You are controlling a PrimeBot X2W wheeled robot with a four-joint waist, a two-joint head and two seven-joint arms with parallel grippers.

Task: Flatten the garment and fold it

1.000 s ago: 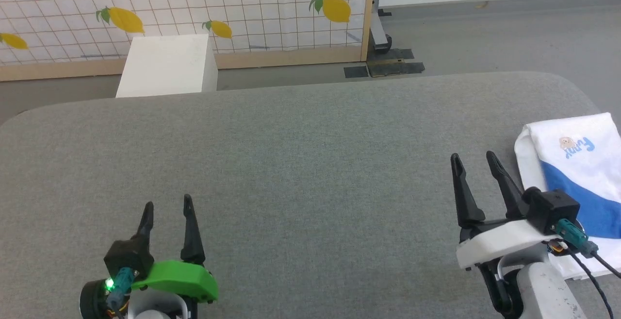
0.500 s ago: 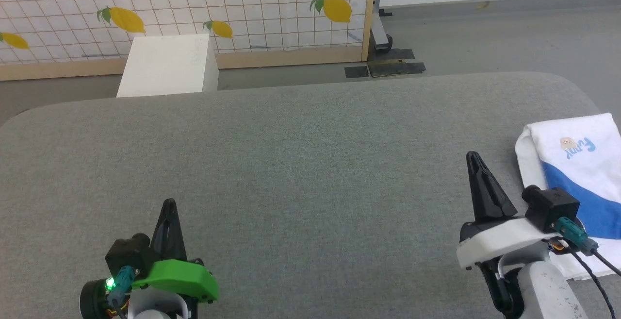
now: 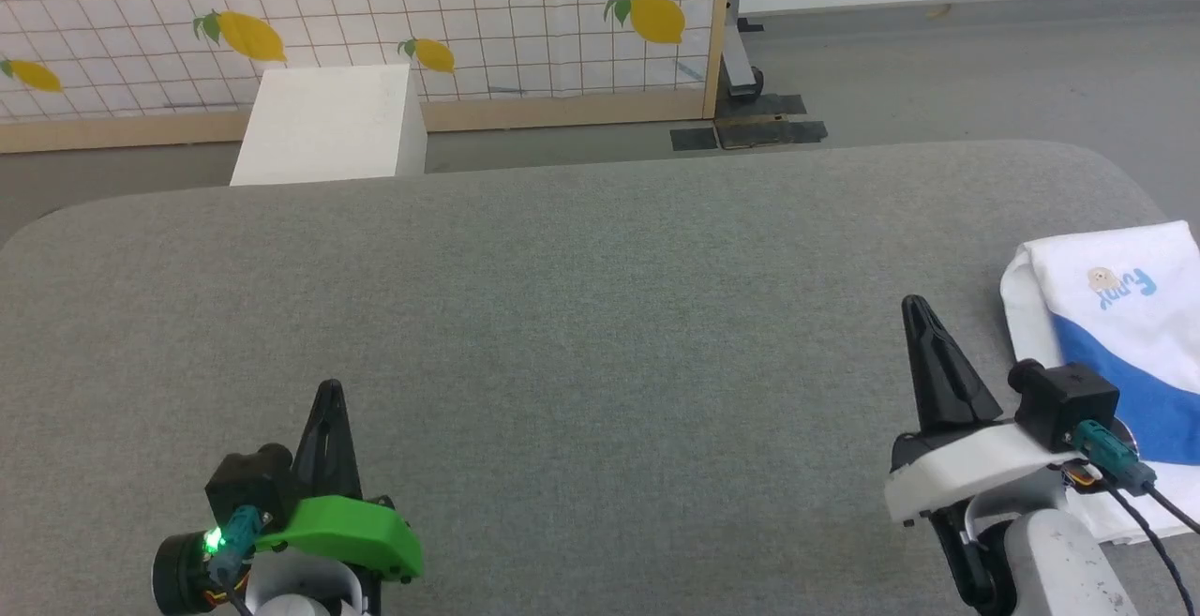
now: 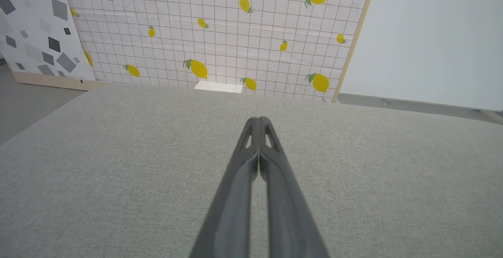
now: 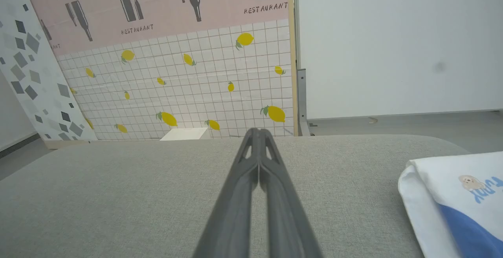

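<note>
The garment [image 3: 1116, 335], a white T-shirt with a blue band and a small cartoon print with blue lettering, lies folded at the right edge of the grey table [image 3: 600, 316]; its right part runs out of the head view. It also lies at the lower right of the right wrist view, as the garment [image 5: 452, 195]. My right gripper [image 3: 914, 308] is shut and empty, just left of the shirt, not touching it. My left gripper [image 3: 328, 391] is shut and empty over bare table at the lower left. Both pairs of fingertips meet in the wrist views [image 4: 259, 121] [image 5: 256, 131].
A white box [image 3: 328, 124] stands on the floor behind the table's far left edge. A lemon-patterned panel [image 3: 375, 16] with a wooden frame stands behind it. A metal stand foot [image 3: 745, 82] is on the grey floor at the back.
Both grippers went from open to shut within the last second. The head camera shifted slightly. The garment has not moved.
</note>
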